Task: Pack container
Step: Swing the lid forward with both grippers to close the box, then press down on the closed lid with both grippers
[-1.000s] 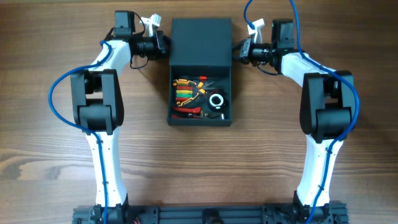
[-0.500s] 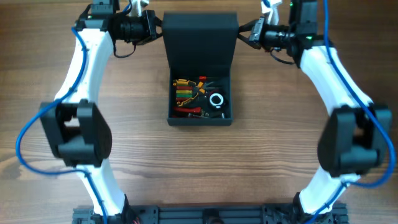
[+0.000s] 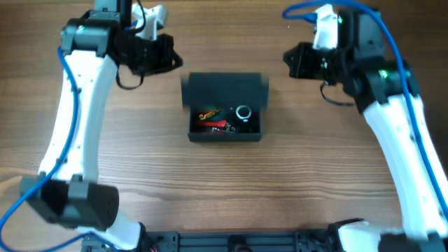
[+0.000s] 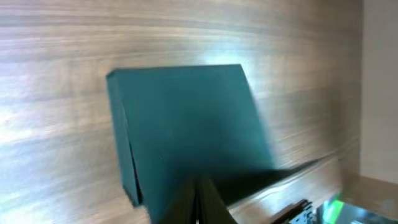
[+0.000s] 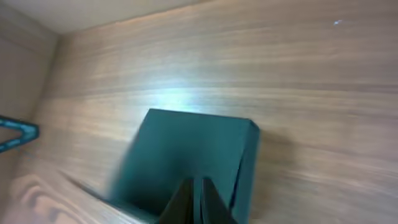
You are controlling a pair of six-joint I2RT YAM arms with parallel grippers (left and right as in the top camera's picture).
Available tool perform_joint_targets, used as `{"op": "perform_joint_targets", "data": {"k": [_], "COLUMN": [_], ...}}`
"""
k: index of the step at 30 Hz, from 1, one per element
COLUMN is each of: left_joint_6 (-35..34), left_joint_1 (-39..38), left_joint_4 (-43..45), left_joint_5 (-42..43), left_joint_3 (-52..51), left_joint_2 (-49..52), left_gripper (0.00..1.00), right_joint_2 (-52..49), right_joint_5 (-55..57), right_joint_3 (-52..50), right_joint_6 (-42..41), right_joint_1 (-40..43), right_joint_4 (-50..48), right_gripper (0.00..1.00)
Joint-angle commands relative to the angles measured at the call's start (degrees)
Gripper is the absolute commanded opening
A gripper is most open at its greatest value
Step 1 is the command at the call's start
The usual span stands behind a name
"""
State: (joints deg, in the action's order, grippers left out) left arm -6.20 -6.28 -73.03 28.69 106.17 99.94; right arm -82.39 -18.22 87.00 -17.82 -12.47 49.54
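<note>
From overhead, the container point(image 3: 225, 136) sits on the wooden tabletop point(image 3: 224, 189) about midway between the two arms. Its lid point(image 3: 225, 89) is up at a slant over the rear part of the box, so only the front part of the inside shows. In there lie red and yellow hand tools point(image 3: 210, 117) on the left and a white ring point(image 3: 243, 112) on the right. The left gripper point(image 3: 170, 57) hangs behind and to the left of the lid, apart from it. The right gripper point(image 3: 289, 61) hangs behind and to the right, also apart.

In the left wrist view the lid fills the middle as a flat teal-grey panel, with one side wall of the box showing below its left edge. This gripper's dark fingers point(image 4: 186, 204) meet in a point at the bottom edge, closed with nothing between them.

In the right wrist view the lid is again a plain panel, with the box wall showing on its right. Here too the fingers point(image 5: 182, 204) lie together with only a hairline gap, closed and empty, clear of the box
</note>
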Motion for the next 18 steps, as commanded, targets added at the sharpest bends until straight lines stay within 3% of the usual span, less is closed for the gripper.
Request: {"op": "perform_joint_targets", "data": {"k": [1,9,13,18], "left_joint_6": [1.53,2.82,9.14,9.25], "left_joint_1": [-0.37,-0.37,-1.16,-4.44], "left_joint_4": [-2.14,-3.15,-3.93,3.89], "left_joint_5": [-6.58,-13.7,-13.53,-11.02], "left_joint_3": [-0.09,-0.11,-3.37,-14.97], "left_joint_2": [-6.4,-14.1,-12.02,-9.07], "left_gripper": [0.04,0.04,0.04,0.05], "right_joint_2": [5.73,7.43,1.27,-9.77], "right_joint_5": [10.21,8.92,3.06,-2.34], "right_joint_3": [0.09,-0.26,-0.46,-0.46], "right_joint_6": [1.29,1.11,1.18,1.4], "right_joint_1": [-1.14,-1.2,-1.27,-5.29], "right_joint_4": [2.49,5.16,10.36,10.97], "right_gripper": [0.04,0.04,0.04,0.05]}}
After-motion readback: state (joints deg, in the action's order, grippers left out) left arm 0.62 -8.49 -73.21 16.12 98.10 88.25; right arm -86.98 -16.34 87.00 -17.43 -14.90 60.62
